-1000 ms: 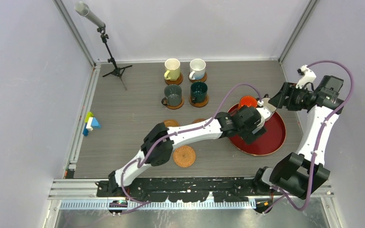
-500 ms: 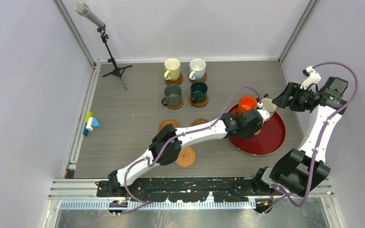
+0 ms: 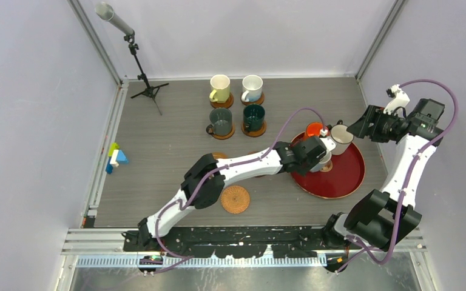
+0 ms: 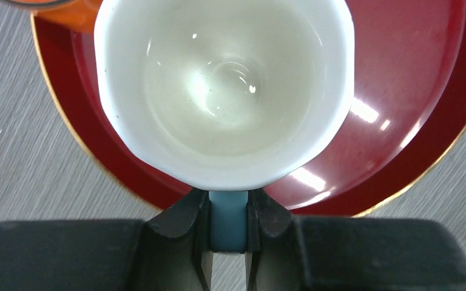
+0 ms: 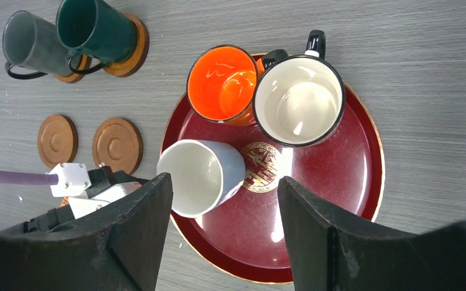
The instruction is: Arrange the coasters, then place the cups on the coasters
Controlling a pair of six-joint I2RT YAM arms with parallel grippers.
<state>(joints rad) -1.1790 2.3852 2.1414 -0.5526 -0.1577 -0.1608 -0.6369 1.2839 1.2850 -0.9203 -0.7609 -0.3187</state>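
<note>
Okay, left hand clamped on the white-and-blue cup's handle at the red tray; right hand hangs wide apart.

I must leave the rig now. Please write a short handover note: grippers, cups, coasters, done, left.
Left gripper: shut on the light-blue handle of the white-and-light-blue mug, at the red tray.
Right gripper: open, empty, by the tray.
Done: pale yellow mug, white mug, grey-teal mug, dark green mug each on a wood coaster.
To do: this mug, the orange mug and the cream mug on the tray, for two empty wood coasters and the woven coaster.
</note>
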